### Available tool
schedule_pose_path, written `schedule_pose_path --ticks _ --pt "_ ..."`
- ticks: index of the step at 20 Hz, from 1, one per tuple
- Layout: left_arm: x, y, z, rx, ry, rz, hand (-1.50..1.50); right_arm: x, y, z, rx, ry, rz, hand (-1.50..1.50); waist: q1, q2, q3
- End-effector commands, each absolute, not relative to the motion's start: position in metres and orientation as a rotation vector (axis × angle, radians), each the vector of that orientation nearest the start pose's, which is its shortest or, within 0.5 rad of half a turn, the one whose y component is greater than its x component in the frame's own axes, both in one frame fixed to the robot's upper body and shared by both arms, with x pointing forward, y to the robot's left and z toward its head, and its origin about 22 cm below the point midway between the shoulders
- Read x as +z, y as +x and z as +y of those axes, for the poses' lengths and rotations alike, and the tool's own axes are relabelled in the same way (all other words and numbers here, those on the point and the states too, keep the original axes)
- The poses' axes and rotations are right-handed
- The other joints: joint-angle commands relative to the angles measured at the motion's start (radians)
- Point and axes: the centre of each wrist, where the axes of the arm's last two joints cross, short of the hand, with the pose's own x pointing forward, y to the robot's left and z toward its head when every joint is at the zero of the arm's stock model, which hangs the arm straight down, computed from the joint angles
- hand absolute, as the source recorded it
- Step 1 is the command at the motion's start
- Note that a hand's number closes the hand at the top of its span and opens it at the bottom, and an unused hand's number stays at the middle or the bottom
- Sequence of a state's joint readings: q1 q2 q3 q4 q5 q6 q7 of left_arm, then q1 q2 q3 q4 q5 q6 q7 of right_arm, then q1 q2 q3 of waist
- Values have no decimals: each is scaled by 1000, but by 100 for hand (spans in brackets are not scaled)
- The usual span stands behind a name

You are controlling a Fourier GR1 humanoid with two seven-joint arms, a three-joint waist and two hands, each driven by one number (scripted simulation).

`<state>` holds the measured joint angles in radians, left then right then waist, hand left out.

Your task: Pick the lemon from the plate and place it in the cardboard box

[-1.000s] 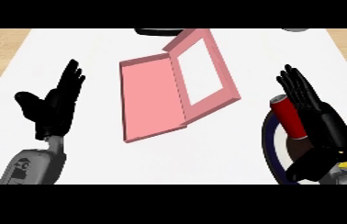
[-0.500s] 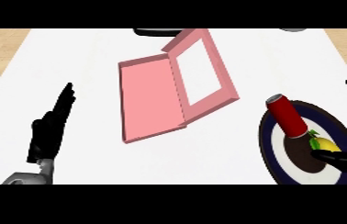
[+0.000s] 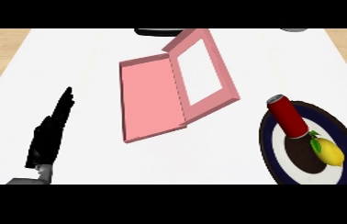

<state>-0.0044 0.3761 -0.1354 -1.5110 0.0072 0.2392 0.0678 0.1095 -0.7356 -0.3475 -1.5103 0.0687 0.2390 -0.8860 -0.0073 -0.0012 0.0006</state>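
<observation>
A yellow lemon (image 3: 328,150) with a green leaf lies on the right side of a dark-rimmed plate (image 3: 277,150) at the lower right of the head view. A red can (image 3: 287,117) lies on the same plate, just up-left of the lemon. The pink cardboard box (image 3: 150,99) sits open in the middle of the counter, its windowed lid (image 3: 203,73) tilted up to the right. My left hand (image 3: 49,135) stands edge-on at the lower left, fingers straight and holding nothing. My right hand is out of view.
A dark object (image 3: 157,31) peeks in at the top edge behind the box. A grey item (image 3: 295,30) shows at the top right corner. White counter (image 3: 81,62) stretches between my left hand and the box.
My right hand, which covered the plate a second ago, has pulled out of view, uncovering the lemon. My left hand has turned edge-on and sunk lower.
</observation>
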Motion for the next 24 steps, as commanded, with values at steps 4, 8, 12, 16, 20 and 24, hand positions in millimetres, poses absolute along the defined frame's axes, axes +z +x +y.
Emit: schedule_pose_path --ticks 4,8,12,16,20,24 --pt "6 239 282 -187 378 -1438 0 153 188 -474 1414 -682 -1733 -150 -5 2 -3" --pt "10 236 276 -181 406 -1457 0 135 163 -468 1552 -671 -1557 -150 -16 -3 -1" --pt "13 237 292 -194 391 -1439 0 122 154 -444 1574 -696 -1474 -150 -6 -1 -1" --pt "-4 244 288 -191 380 -1449 0 105 160 -422 1505 -764 -1455 -150 1 1 -1" --pt "17 246 281 -200 381 -1446 0 100 168 -413 1464 -784 -1439 -150 6 0 -1" --pt "10 232 289 -194 371 -1452 0 88 162 -442 1483 -839 -1364 -150 8 0 0"
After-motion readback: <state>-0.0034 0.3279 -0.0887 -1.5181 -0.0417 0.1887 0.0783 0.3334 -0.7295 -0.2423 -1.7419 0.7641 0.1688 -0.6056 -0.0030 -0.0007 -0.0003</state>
